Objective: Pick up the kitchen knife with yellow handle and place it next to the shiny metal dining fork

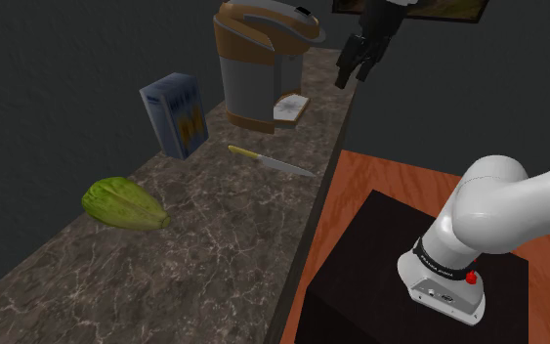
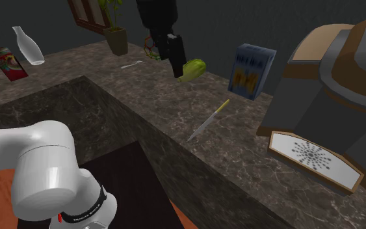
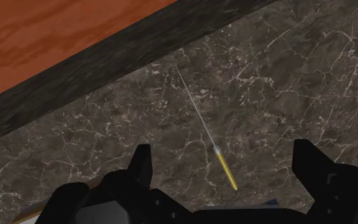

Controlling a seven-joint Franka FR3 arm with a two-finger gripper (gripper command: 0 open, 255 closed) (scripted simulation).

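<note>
Lying well below the spread gripper (image 1: 356, 75): the yellow-handled knife (image 1: 271, 161)

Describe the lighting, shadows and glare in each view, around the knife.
Shoulder view: dim and flat, dark walls, no clear cast shadow under the knife. Second exterior view: the white arm is the brightest thing, with soft shading; no glare on the blade. Wrist view: even light on the counter; the open claw is nearly black, little detail.
</note>
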